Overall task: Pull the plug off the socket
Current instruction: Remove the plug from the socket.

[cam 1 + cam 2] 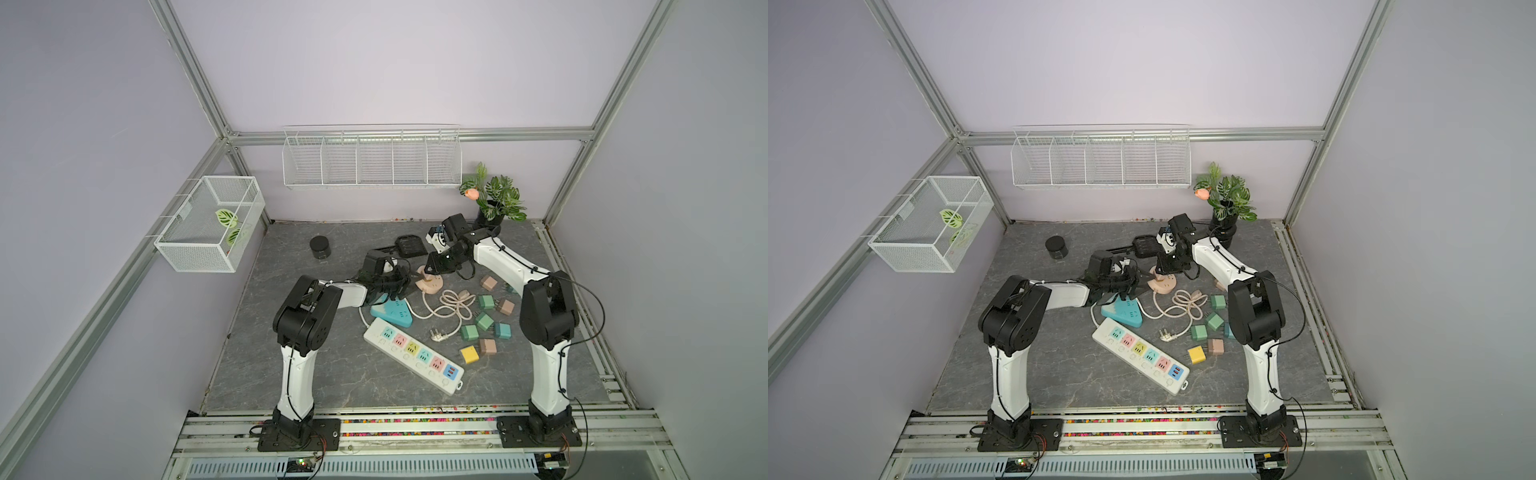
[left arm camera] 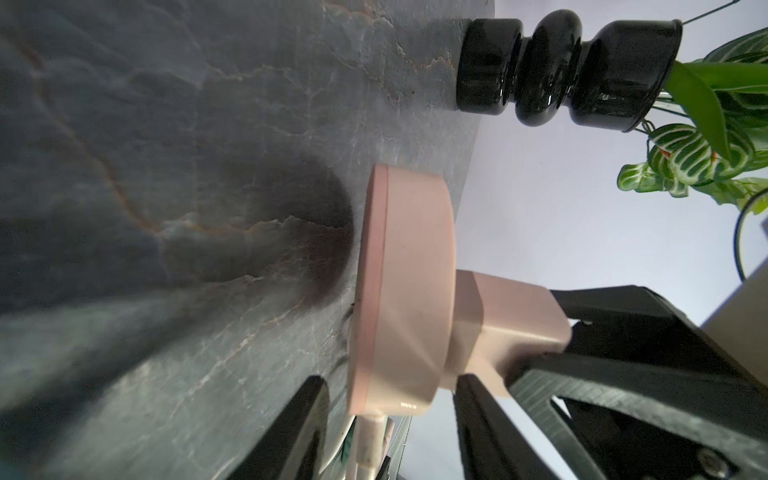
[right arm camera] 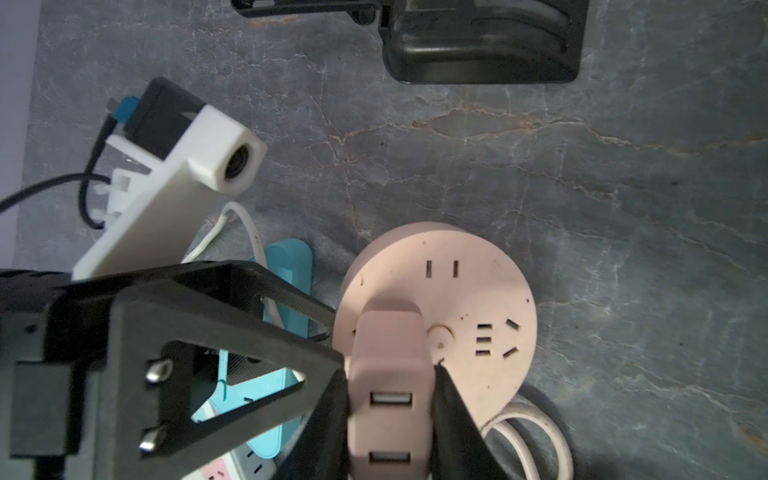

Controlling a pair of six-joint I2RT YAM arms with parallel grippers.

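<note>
Where the left hand lies low over the grey worktop, its fingers stand part open to either side of the near rim of the round pink socket. Whether they press it cannot be told. The socket is held a little off the worktop, near its middle, just beyond a teal triangular power strip and a long white strip with coloured outlets. A pink plug with two USB ports on its end sits in the socket's face, its body flush against it in the left wrist view. The right hand grips it from above, both fingers closed tight against the plug's two sides. Further right the socket's pale cable lies coiled. Beyond it are loose green, pink and yellow adapter cubes, and at the back right corner stands a black vase of leaves.
</note>
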